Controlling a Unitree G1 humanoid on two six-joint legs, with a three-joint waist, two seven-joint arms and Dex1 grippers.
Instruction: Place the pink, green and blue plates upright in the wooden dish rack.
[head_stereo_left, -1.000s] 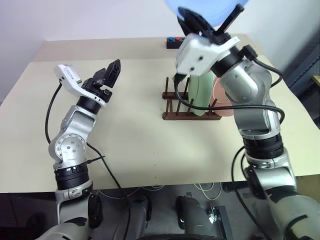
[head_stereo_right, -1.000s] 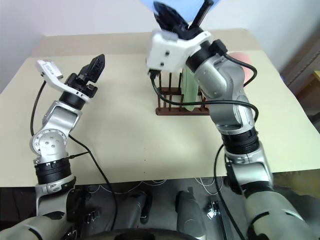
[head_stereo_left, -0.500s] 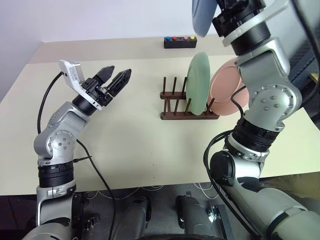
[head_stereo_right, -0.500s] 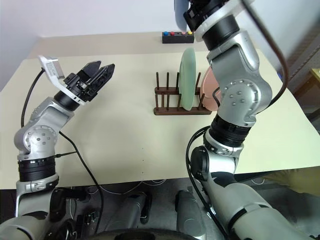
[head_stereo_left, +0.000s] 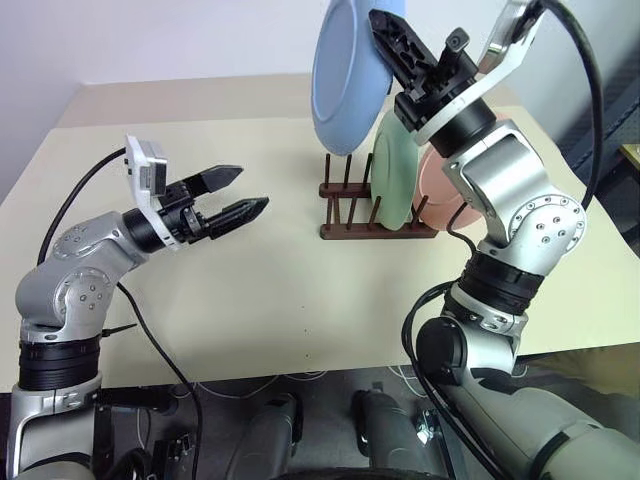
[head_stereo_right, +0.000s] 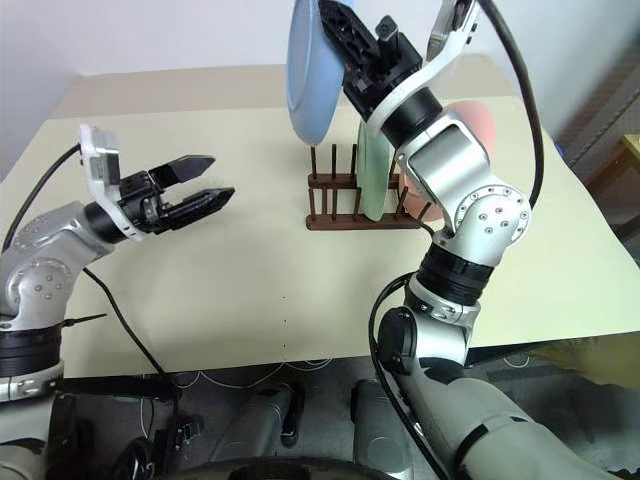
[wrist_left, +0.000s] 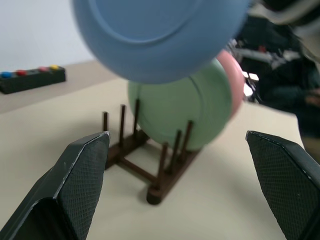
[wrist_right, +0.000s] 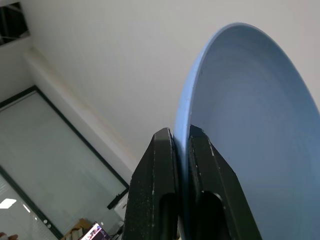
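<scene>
The blue plate (head_stereo_left: 345, 80) hangs upright in the air over the free pegs of the wooden dish rack (head_stereo_left: 350, 205), clear of them. My right gripper (head_stereo_left: 388, 25) is shut on its rim, as the right wrist view shows with the fingers (wrist_right: 162, 165) pinching the blue plate (wrist_right: 245, 125). The green plate (head_stereo_left: 395, 170) stands upright between the pegs, and the pink plate (head_stereo_left: 445, 190) stands just behind it at the rack's right end. My left gripper (head_stereo_left: 245, 192) is open, held above the table left of the rack and pointing at it, with nothing between its fingers (wrist_left: 82, 175).
The rack stands on a beige table (head_stereo_left: 250, 300). A small black box with coloured buttons (wrist_left: 30, 80) sits near the table's far edge behind the rack. A dark cable trails from each arm.
My right wrist has rolled and brought the blue plate from overhead down to stand upright above the rack. My left gripper swung round to point at the rack and drew back a little.
</scene>
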